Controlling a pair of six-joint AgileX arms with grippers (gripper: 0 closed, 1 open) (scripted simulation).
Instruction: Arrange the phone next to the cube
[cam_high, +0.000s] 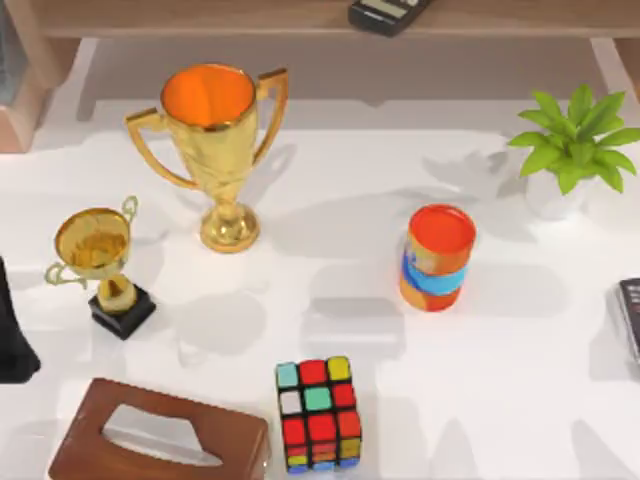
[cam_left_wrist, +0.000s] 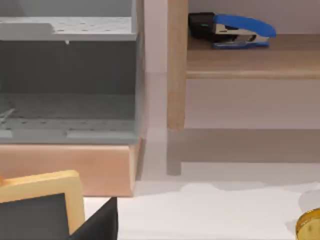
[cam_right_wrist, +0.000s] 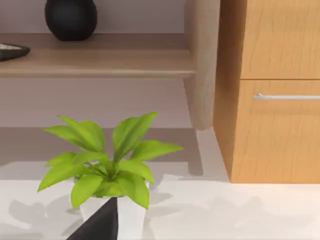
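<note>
I place everything from the cube (cam_high: 318, 415), which sits at the near edge of the table with the brown tissue box (cam_high: 160, 440) just to its left. Well off to the cube's right, and a little farther back, 1 slim dark slab (cam_high: 630, 315) is cut by the table's right edge; I take it for the phone, though too little shows to be sure. Its long axis seems to run roughly front to back. That puts it on my right arm's side, so I judge the right gripper (cam_right_wrist: 97, 225) the nearer of the 2 (it looks past a potted plant (cam_right_wrist: 107, 170), back and right of the cube). The left gripper (cam_left_wrist: 97, 225) faces the shelf. Whether either gripper is spread or pressed together, I cannot tell.
</note>
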